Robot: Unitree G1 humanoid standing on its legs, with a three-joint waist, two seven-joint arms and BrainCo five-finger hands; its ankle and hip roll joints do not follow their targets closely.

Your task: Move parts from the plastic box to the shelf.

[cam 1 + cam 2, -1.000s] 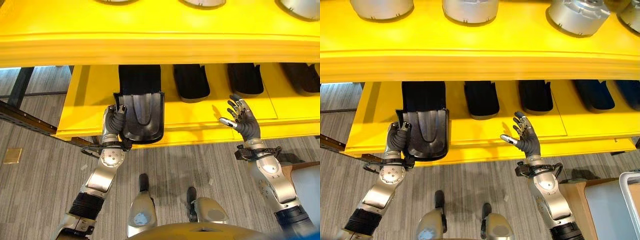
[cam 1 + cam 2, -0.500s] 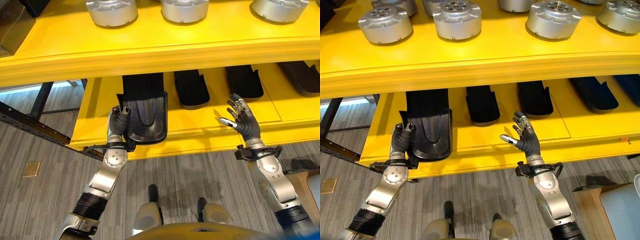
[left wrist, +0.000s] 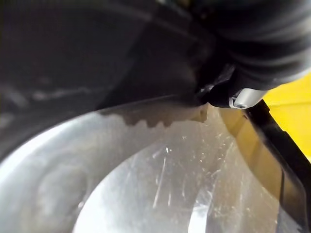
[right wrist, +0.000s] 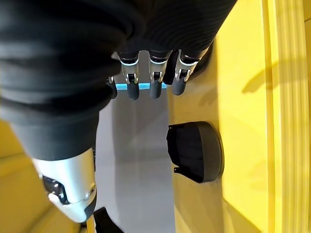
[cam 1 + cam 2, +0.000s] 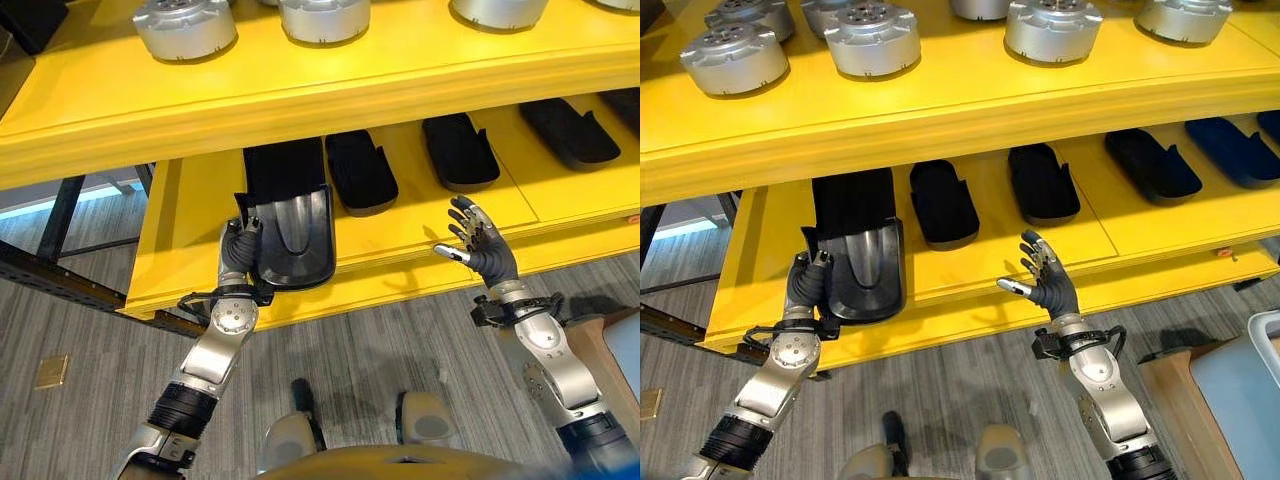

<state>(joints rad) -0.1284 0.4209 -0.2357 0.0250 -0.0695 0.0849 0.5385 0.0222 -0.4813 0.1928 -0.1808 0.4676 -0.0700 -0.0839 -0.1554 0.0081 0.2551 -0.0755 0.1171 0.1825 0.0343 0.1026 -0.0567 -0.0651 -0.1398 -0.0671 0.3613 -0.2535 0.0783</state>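
Left hand fingers are curled on the left edge of a black moulded part; the part is held up over the front of the yellow shelf's lower level, its near end over the front lip. Right hand has fingers spread and holds nothing, raised at the shelf's front edge, well apart from that part; further black parts lie in a row behind; silver round parts stand on the upper level.

It looked like a factory storeroom: a yellow shelf held silver motor housings along its top board and black moulded parts below, over grey flooring.
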